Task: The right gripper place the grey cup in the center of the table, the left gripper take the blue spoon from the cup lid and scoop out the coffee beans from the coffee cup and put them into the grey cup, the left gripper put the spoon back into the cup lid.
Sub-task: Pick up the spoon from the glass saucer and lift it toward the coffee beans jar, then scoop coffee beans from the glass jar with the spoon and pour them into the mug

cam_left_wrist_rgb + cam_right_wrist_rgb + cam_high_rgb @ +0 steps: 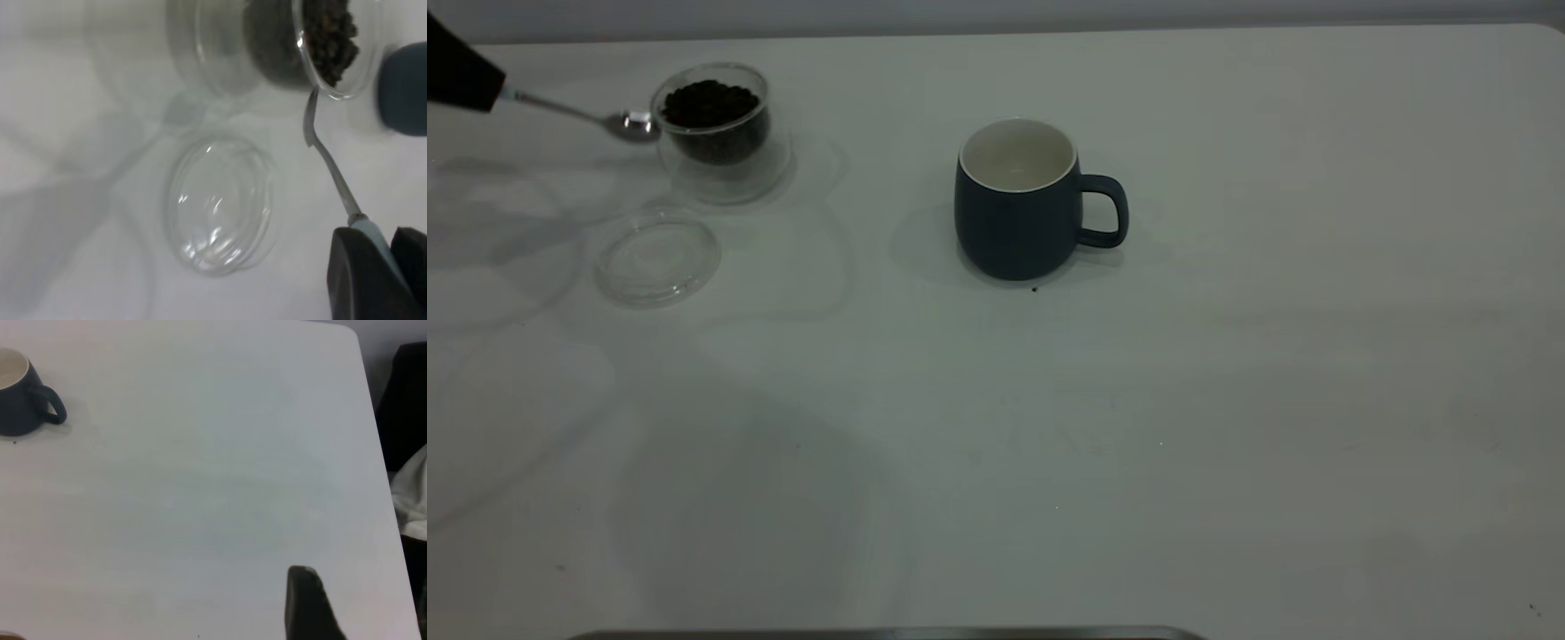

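Note:
The grey cup stands upright near the middle of the table, handle pointing right, its white inside showing no beans. At the far left, my left gripper is shut on the blue spoon, gripping its pale handle. The spoon's bowl hangs just outside the rim of the coffee cup, on its left side, and holds nothing. Coffee beans fill the glass. In front of it the cup lid lies bare. My right gripper hovers over the table's right part, far from the grey cup.
A dark speck lies just in front of the grey cup's base. The table's right edge shows in the right wrist view, with a dark shape and white cloth beyond it. Bare tabletop stretches between the coffee cup and the grey cup.

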Controlling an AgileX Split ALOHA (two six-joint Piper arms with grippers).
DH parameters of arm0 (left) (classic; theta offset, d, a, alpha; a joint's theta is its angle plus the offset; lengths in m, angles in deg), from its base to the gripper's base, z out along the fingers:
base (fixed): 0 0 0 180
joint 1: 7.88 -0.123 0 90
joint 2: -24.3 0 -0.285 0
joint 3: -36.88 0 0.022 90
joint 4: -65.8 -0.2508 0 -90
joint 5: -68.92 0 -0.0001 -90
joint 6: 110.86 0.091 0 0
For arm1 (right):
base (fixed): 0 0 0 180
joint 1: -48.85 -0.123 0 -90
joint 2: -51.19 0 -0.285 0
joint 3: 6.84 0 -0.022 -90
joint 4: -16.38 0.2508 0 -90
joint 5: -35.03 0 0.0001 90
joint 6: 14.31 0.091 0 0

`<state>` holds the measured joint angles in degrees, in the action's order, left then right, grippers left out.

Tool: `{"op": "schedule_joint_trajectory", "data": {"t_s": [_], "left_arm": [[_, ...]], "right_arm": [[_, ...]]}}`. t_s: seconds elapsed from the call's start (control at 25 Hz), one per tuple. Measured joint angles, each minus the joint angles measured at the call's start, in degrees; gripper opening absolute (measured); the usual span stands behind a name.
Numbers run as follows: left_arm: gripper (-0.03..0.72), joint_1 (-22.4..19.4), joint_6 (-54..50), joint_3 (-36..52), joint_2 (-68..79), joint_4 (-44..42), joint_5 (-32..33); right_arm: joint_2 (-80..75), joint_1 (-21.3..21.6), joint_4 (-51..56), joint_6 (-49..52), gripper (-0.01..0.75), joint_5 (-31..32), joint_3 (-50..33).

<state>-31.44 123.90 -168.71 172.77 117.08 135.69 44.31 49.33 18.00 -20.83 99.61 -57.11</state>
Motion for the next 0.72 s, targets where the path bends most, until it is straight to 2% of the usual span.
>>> {"op": "schedule_joint_trajectory", "data": {"t_s": [0.28, 0.44, 0.6, 0.72], "left_arm": [[0.120, 1.47, 5.65, 0.00, -0.60, 4.60, 0.00], [0.120, 2.89, 12.28, 0.00, -0.60, 4.99, -0.08], [0.120, 5.42, 21.59, 0.00, -0.60, 5.16, -3.62], [0.120, 6.94, 24.18, 0.00, -0.60, 5.06, -6.59]], "right_arm": [[0.00, 0.00, 0.00, -0.08, 0.363, 0.00, 0.00], [0.00, 0.00, 0.00, -0.08, 0.363, 0.00, 0.00], [0.00, 0.00, 0.00, -0.08, 0.363, 0.00, 0.00], [0.00, 0.00, 0.00, 0.00, 0.363, 0.00, 0.00]]}}
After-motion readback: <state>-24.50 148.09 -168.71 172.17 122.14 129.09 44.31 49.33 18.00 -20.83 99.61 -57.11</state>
